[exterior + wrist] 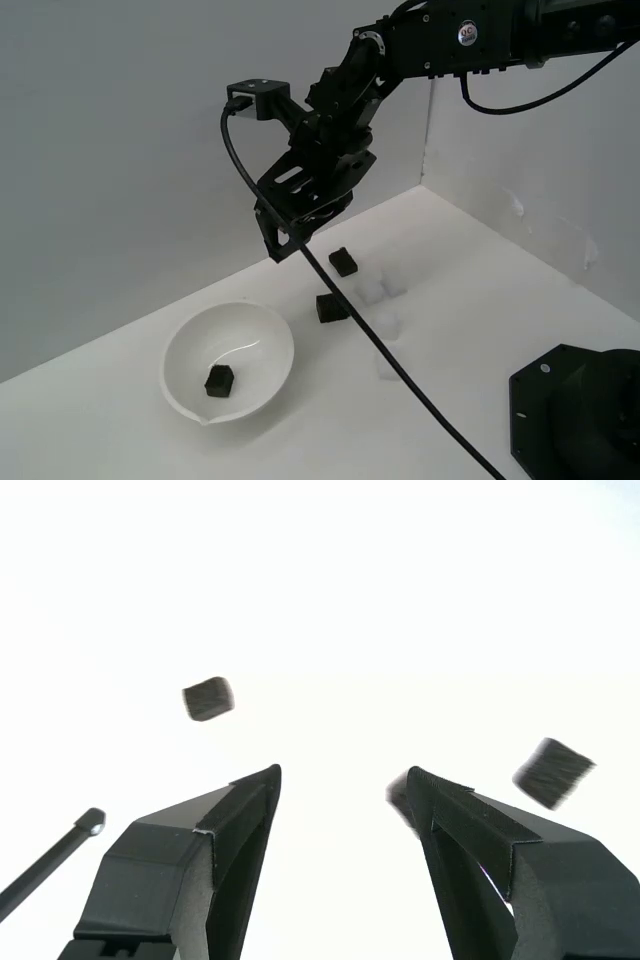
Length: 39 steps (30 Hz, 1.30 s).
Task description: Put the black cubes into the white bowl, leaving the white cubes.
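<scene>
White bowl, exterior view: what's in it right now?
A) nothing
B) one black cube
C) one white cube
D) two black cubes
B: a single black cube sits inside the bowl, while two more black cubes lie on the table beyond it, beside the white cubes.

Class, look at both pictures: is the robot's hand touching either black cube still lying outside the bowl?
Apart. In the exterior view the hand hangs in the air above the two black cubes on the table; the wrist view shows its open fingers empty.
</scene>
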### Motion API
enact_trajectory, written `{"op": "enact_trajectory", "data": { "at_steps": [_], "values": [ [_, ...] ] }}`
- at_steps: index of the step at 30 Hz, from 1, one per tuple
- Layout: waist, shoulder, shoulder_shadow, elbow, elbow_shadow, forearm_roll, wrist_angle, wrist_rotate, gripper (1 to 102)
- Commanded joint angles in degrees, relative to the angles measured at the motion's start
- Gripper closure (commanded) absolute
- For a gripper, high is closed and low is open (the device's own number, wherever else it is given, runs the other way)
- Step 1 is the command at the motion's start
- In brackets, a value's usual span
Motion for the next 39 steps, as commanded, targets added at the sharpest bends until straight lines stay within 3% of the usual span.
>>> {"op": "enact_trajectory", "data": {
  "at_steps": [1, 4, 16, 24, 39],
  "values": [
    [2.02, 2.20, 2.55, -0.26, -0.44, 0.62, -0.18, 0.70, 32],
    [4.22, 2.55, 2.90, 1.14, 0.88, 1.05, -1.14, 0.70, 32],
    [11.78, 5.01, 5.36, 8.79, 8.53, 0.70, -11.87, 0.62, 32],
    [12.92, 6.33, 6.68, 16.08, 15.91, -1.05, -28.74, -0.44, 32],
    [13.54, -1.49, -1.14, 17.23, 16.96, -1.14, -30.15, -0.44, 31]
  ]
}}
